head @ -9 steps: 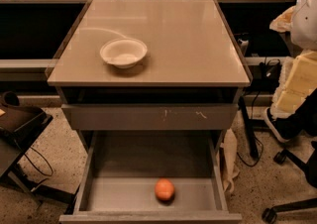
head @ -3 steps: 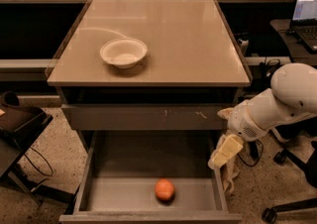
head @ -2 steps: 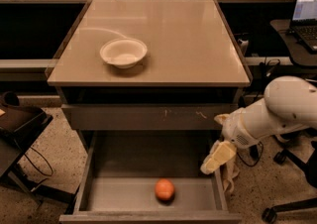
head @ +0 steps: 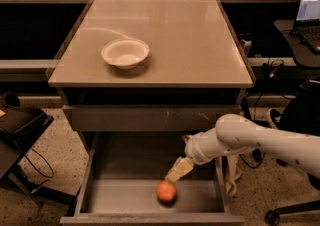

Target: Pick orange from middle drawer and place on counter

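Observation:
The orange (head: pixel 166 191) lies on the grey floor of the open middle drawer (head: pixel 115 196), near its front edge, right of centre. My gripper (head: pixel 177 170) reaches in from the right on a white arm and hangs just above and right of the orange, its pale fingers pointing down-left at it. It holds nothing that I can see. The beige counter (head: pixel 190 40) tops the cabinet above the drawer.
A white bowl (head: pixel 125 53) sits on the left part of the counter. A closed grey drawer front with white scratches (head: pixel 150 117) is above the open drawer. A cluttered bench runs behind. A laptop (head: pixel 306 5) and cables are at the right, a dark chair at the left.
My arm has come in from the right and lowered into the drawer, moving the gripper left and down until it is close above the orange. The orange has not moved.

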Robot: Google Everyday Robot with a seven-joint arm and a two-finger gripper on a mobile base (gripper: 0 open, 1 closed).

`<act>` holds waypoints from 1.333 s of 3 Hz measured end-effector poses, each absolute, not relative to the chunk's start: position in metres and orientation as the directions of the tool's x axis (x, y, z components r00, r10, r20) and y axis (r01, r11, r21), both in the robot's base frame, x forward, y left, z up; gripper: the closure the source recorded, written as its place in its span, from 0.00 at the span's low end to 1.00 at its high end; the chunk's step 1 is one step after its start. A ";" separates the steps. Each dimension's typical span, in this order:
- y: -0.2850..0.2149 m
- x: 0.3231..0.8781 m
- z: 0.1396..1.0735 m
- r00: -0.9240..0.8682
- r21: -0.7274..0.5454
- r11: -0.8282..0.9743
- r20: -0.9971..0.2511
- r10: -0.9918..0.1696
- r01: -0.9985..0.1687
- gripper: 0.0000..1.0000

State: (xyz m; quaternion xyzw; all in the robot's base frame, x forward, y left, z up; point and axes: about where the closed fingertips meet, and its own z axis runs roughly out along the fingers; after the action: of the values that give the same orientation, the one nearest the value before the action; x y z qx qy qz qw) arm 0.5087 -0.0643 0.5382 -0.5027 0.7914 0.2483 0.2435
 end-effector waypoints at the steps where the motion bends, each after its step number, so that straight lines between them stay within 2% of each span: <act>1: -0.059 0.504 0.512 -0.406 0.188 0.378 -0.634 -0.659 -0.907 0.00; 2: -0.053 0.499 0.499 -0.419 0.197 0.387 -0.628 -0.656 -0.901 0.00; 3: -0.023 0.475 0.450 -0.484 0.261 0.416 -0.606 -0.631 -0.871 0.00; 4: -0.019 0.481 0.437 -0.498 0.241 0.456 -0.617 -0.610 -0.857 0.00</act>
State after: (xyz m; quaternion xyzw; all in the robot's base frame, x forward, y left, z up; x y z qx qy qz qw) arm 0.4812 -0.0190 0.4373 -0.4460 0.8221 0.2702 0.2284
